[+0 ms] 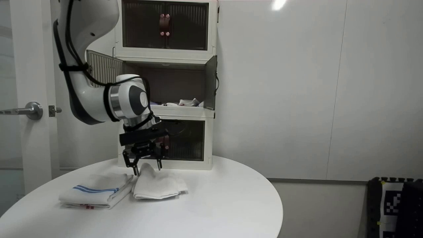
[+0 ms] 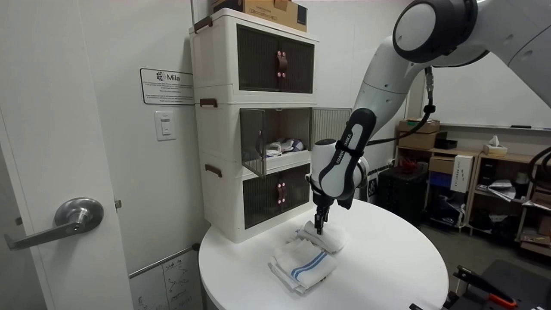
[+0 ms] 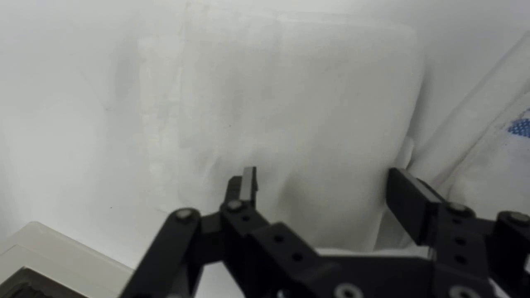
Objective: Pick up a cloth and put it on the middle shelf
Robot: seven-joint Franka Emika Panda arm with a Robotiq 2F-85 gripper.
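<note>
Nearest the wrist camera, the gripper (image 3: 324,178) stands with fingers apart over the white cloth (image 3: 298,95), contact unclear. Folded, plain, humped at one end, it lies toward the table's (image 1: 231,201) edge by the cabinet (image 1: 165,54), beside a striped cloth (image 1: 94,193).

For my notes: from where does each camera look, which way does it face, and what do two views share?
An exterior view: across the table, facing the cabinet nearly straight; arm and gripper show.
An exterior view: above table height, facing table and cabinet obliquely, wall sign beyond; arm and gripper show.
Wrist view: on the arm, facing down at plain white cloth; only gripper shows.
Both exterior views share table, cabinet and blue-striped cloth.
</note>
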